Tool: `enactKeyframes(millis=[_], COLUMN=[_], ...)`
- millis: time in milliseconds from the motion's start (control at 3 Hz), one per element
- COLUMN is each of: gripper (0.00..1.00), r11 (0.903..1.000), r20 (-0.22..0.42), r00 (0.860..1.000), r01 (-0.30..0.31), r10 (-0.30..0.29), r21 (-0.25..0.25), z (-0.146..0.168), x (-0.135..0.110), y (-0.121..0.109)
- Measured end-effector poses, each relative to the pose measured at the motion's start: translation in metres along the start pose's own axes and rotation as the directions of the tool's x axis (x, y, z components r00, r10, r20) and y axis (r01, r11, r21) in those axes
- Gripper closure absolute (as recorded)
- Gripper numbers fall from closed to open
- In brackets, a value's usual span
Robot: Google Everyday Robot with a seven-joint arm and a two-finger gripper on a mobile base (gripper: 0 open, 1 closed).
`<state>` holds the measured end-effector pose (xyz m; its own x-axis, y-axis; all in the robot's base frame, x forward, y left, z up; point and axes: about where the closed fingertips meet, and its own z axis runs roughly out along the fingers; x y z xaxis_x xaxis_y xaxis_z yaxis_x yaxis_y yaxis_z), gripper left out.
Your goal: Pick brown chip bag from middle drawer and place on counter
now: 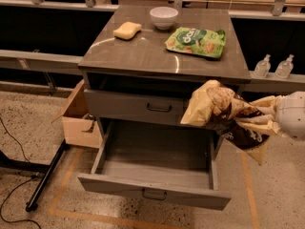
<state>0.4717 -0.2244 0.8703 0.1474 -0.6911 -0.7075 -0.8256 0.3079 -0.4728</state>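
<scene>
My gripper (259, 120) comes in from the right edge and is shut on the brown chip bag (220, 112), a crinkled dark-brown bag with tan ends. It holds the bag in the air, above the right side of the open middle drawer (157, 168) and just below the counter's (147, 51) front right edge. The drawer is pulled out and shows a bare grey floor. The drawer front above it (138, 108) is closed.
On the counter lie a green chip bag (195, 42), a white bowl (164, 17) and a yellow sponge (127, 30). A cardboard box (78, 118) stands left of the cabinet. A black stand leg (47, 175) and cables lie on the floor at left. Two bottles (274, 66) stand behind on the right.
</scene>
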Motion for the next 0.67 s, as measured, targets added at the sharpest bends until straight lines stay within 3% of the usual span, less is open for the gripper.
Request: enactKeyframes(millis=[333,667], gripper=[1.0,1.0], r11=[1.0,0.9985], r20=[0.002,0.021], r00=[1.0,0.999], r01=[0.003,0.03], r10=[-0.003,-0.031], r21=[0.004,0.046], z=[0.002,0.017], x=[-0.001,-0.013], y=[-0.002,-0.02])
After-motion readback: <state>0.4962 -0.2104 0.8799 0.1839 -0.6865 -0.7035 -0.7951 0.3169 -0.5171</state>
